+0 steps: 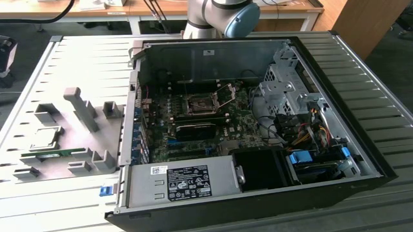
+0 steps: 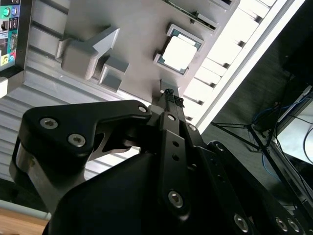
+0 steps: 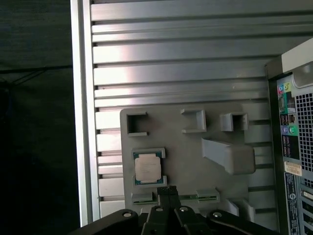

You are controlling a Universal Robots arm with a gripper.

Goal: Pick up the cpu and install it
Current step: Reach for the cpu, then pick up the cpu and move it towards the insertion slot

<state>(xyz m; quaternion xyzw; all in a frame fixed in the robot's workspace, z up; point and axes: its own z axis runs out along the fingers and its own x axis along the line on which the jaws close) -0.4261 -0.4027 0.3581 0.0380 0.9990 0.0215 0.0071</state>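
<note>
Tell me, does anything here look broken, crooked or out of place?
Nothing stands out. The cpu sits flat and square in its holder on the grey fixture plate. The computer case lies open with the socket's metal frame lifted, which looks deliberate rather than damaged.

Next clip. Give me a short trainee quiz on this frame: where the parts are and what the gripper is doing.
1. True or false: the cpu already sits in the motherboard socket.
2. Multiple choice: what else lies on the grey fixture plate with the cpu? A) a green memory stick B) a screwdriver C) a cooling fan
3. Short answer: is the gripper holding anything?

Key
1. False. The cpu lies in its holder on the plate, and the socket is open inside the computer case.
2. A.
3. No. Its fingers are shut on nothing, over the plate near the cpu.
</note>
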